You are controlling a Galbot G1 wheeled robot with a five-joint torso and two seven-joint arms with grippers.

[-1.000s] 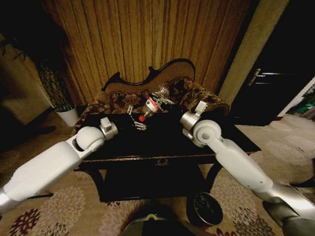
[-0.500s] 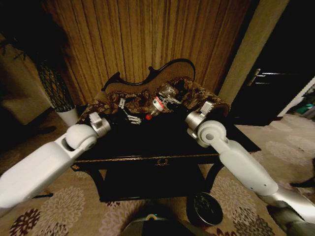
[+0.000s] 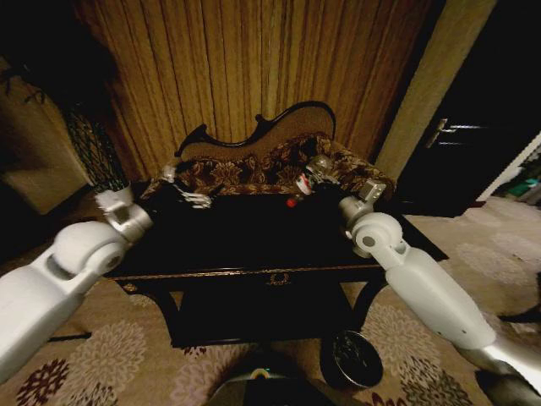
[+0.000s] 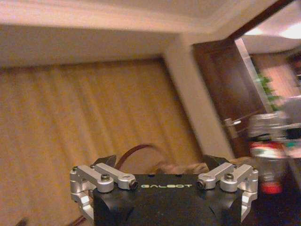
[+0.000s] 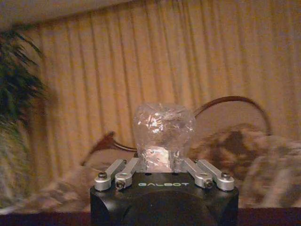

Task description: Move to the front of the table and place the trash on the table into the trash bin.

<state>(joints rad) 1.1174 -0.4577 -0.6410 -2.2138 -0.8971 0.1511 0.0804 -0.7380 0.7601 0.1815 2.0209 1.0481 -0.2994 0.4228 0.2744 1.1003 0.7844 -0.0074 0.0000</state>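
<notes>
Gripping the small clear plastic bottle [image 3: 306,179] with red cap and red-white label, the right gripper [image 3: 316,172] is seen raised over the far right part of the large glossy black table [image 3: 254,241] with gold trim. In the right wrist view the bottle's crinkled clear body [image 5: 163,135] is clamped between the fingers and projects beyond their tips. The left gripper [image 3: 188,195] is held out over the table's far left corner; its fingers are spread apart with nothing between them. The small round dark trash bin [image 3: 354,359] stands on the patterned carpet [image 3: 110,359], near the table's front right leg, well below both sets of fingers.
</notes>
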